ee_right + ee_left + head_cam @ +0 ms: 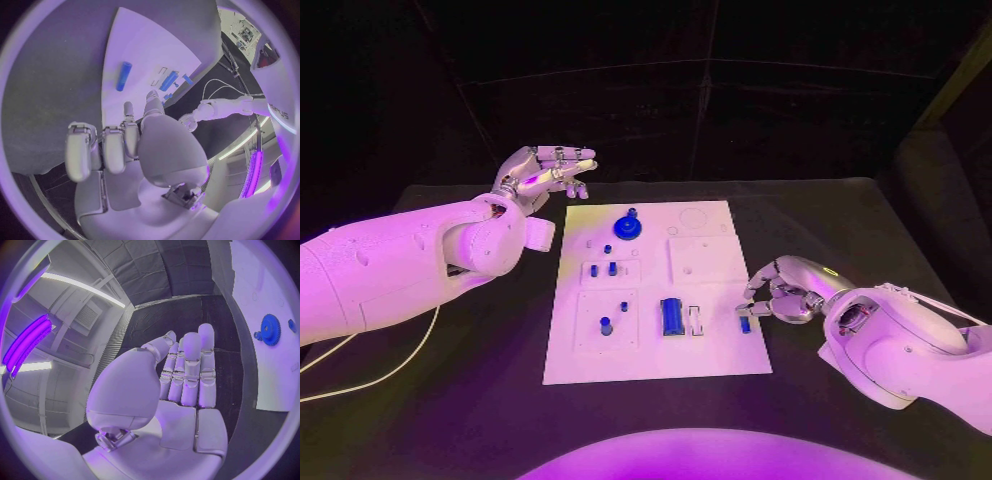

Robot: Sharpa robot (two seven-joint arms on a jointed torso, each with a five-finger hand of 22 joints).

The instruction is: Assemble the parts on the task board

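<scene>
Blue peg (744, 323), near the board's (711, 355) right edge: small, stiff, probably light and slick; best taken by its sides. Right hand (783, 292) curls over it; whether it pinches the peg, I cannot tell. Left hand (545, 174), beyond the board's far left corner: fingers spread, holding nothing.

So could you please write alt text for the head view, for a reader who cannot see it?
A white task board lies on a black table, with small blue parts on it. The right hand moves above the board's right edge; the left hand, holding nothing, is raised past its far left corner.
</scene>
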